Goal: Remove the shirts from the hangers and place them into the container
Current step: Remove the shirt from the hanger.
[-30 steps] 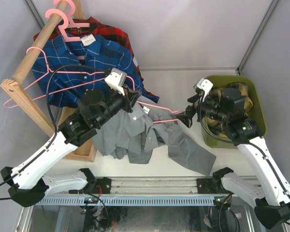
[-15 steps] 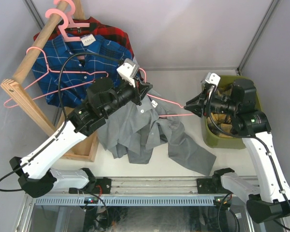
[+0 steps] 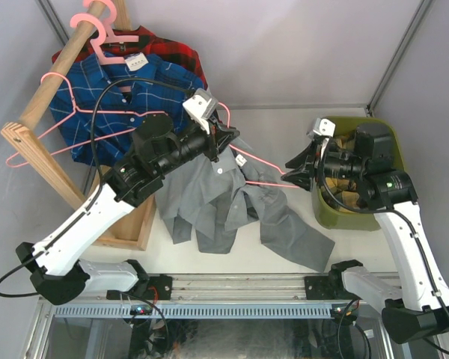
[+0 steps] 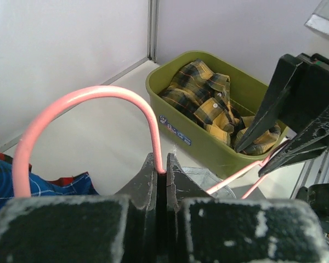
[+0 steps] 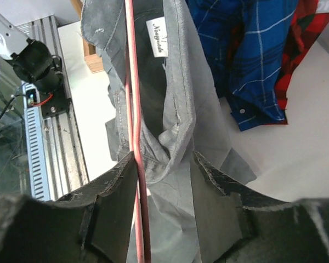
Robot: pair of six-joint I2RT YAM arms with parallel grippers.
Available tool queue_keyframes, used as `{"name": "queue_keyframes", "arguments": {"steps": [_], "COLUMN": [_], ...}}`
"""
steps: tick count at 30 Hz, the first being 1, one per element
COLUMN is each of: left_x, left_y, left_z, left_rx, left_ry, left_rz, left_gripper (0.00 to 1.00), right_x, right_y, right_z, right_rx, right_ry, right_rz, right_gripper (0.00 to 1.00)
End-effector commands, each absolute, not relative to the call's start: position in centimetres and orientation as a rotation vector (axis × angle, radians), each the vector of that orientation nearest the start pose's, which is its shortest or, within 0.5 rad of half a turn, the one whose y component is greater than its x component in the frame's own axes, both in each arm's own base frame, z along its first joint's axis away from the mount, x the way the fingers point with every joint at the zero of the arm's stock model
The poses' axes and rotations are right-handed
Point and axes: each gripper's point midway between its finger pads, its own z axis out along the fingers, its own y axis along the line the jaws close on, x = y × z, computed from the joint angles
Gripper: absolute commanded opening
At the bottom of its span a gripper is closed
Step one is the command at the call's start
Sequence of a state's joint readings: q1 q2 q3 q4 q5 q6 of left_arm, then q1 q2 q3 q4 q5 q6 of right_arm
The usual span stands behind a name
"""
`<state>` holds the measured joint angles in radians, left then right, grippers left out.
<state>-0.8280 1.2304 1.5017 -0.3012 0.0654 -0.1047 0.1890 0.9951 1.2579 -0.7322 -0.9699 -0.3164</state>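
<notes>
The limp, light grey shirt [image 3: 224, 206] trails from hanger [image 3: 262, 166] to table [image 3: 299, 127]; the hook [image 4: 93, 93] is pinched by the left gripper [image 4: 160, 167]; the hanger's bare end is straddled by the half-spread right gripper [image 5: 164, 172].

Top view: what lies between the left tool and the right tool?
The top view shows the pink hanger spanning the stretch from the left tool to the right tool, with the grey shirt draped beneath it.

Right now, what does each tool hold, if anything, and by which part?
Left tool is shut on the pink hanger, at its curved hook. Right tool stands open astride the hanger's bare end, not gripping it.
</notes>
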Motion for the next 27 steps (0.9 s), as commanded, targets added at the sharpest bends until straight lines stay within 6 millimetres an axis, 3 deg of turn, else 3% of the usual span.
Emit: {"name": "queue_keyframes", "arguments": {"steps": [1, 4, 5, 8, 10, 11, 13, 16, 23, 27], "left_x": [24.1, 24.3, 24.5, 25.0, 25.3, 25.4, 25.6, 25.8, 24.3, 22.5], "left_y": [-29.7, -29.5, -29.4, -28.9, -28.6, -28.5, -28.1, -27.2, -24.1, -22.4], "left_z": [49.4, 49.2, 49.0, 48.4, 47.9, 47.7, 47.0, 45.2, 39.7, 37.7], "left_rx": [0.627, 0.614, 0.611, 0.578, 0.562, 0.557, 0.543, 0.516, 0.442, 0.403], "left_ry": [1.36, 1.369, 1.375, 1.397, 1.417, 1.426, 1.452, 1.495, 1.594, 1.584], "left_rz": [-0.847, -0.832, -0.825, -0.794, -0.78, -0.776, -0.762, -0.732, -0.695, -0.729], "left_gripper": [0.0, 0.0, 0.0, 0.02, 0.11, 0.18, 0.48, 0.7, 0.76, 0.82], "right_x": [20.7, 20.7, 20.7, 20.8, 20.7, 20.6, 20.3, 19.5, 18.4, 18.0], "right_y": [18.2, 18.3, 18.3, 18.1, 18.1, 18.1, 18.1, 18.0, 17.2, 16.6], "right_z": [34.6, 35.0, 35.2, 35.9, 36.3, 36.4, 36.5, 35.9, 32.6, 31.7], "right_rx": [-1.092, -1.093, -1.091, -1.082, -1.073, -1.073, -1.073, -1.069, -0.958, -0.902], "right_ry": [1.574, 1.555, 1.548, 1.523, 1.511, 1.507, 1.508, 1.538, 1.657, 1.672], "right_rz": [0.903, 0.901, 0.896, 0.864, 0.854, 0.854, 0.864, 0.892, 0.887, 0.844], "right_gripper": [0.35, 0.02, 0.0, 0.0, 0.0, 0.0, 0.0, 0.0, 0.0, 0.0]}}
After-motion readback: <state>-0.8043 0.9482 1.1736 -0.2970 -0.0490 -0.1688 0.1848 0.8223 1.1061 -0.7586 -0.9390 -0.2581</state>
